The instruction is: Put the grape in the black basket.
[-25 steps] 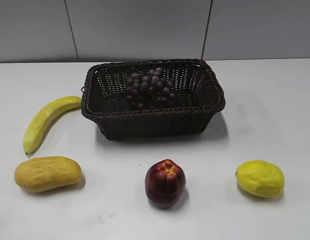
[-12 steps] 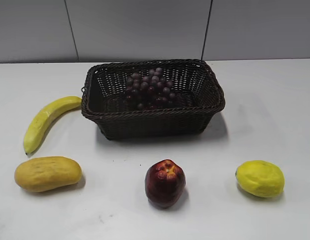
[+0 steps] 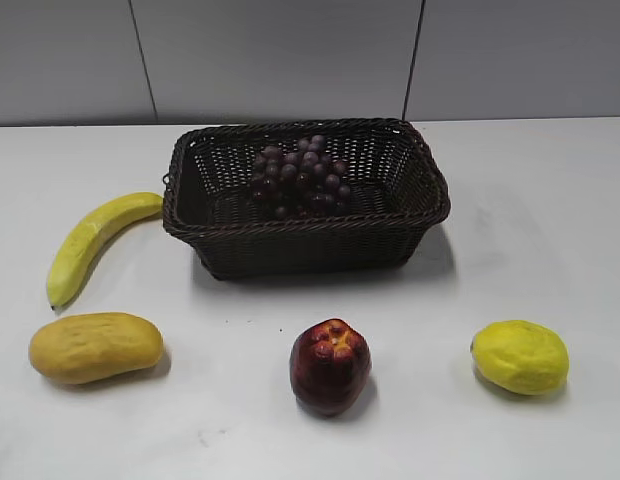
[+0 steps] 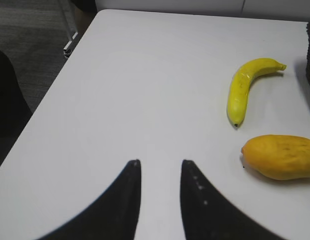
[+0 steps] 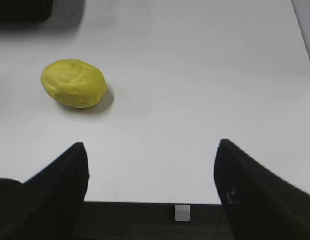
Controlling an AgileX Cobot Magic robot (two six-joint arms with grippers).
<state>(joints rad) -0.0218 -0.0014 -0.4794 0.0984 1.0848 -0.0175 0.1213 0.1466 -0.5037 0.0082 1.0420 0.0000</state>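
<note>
Setting: looking like lab or robot test bench, not home. Plain white table (image 3: pixel 550 200) filling most of view, standing against bare grey panelled wall (image 3: pixel 280 55) with dark vertical seams. Fruit pieces sitting spaced apart in staged layout: banana (image 3: pixel 90 243), mango (image 3: pixel 95 346), apple (image 3: pixel 330 366), lemon (image 3: pixel 520 356), woven basket (image 3: pixel 305 235) at centre. Dark grey carpet-like floor (image 4: pixel 30 45) showing past table edge in left wrist view. No household clutter showing.

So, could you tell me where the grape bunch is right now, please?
In the exterior view, the grape bunch lies inside the black basket, toward its back wall, behind the apple.
</note>
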